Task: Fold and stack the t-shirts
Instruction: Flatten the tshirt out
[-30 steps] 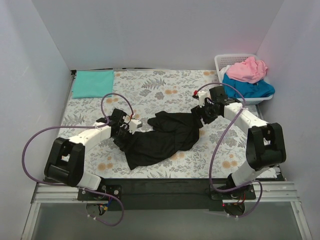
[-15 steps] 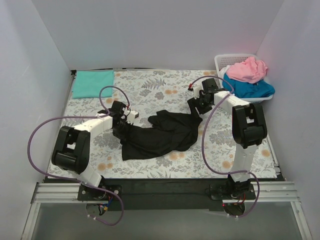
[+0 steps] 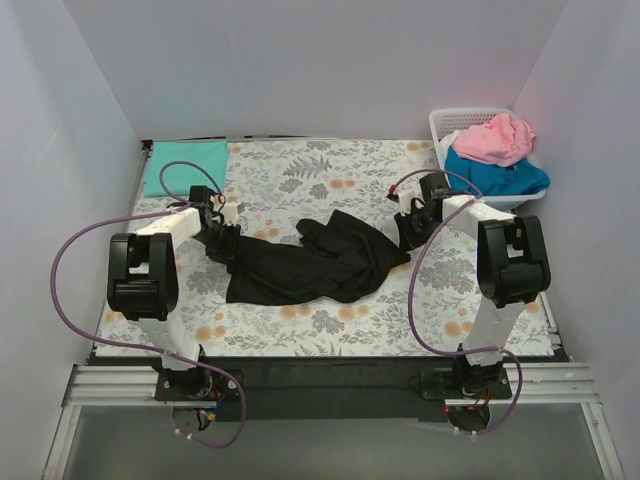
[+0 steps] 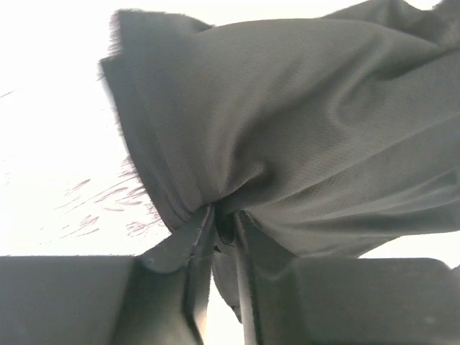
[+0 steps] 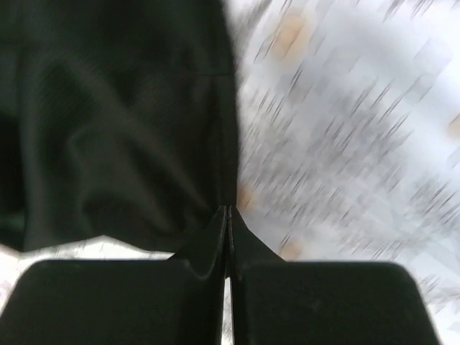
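The black t-shirt (image 3: 310,268) lies crumpled and stretched across the middle of the patterned table cloth. My left gripper (image 3: 216,232) is at its left end, and in the left wrist view the left gripper (image 4: 224,215) is shut on a bunched fold of the black cloth (image 4: 287,129). My right gripper (image 3: 410,232) is at the shirt's right edge. In the right wrist view its jaws (image 5: 227,210) are pressed together where the black hem (image 5: 108,129) runs into their tips. A folded mint-green t-shirt (image 3: 185,167) lies at the back left.
A white lattice basket (image 3: 462,120) stands at the back right corner and holds a pink t-shirt (image 3: 500,138) on top of a bright blue one (image 3: 505,177). White walls close in the table on three sides.
My left gripper moved back and to the left, dragging the shirt's left end with it. My right gripper closed at the shirt's right edge. The shirt now lies stretched wider.
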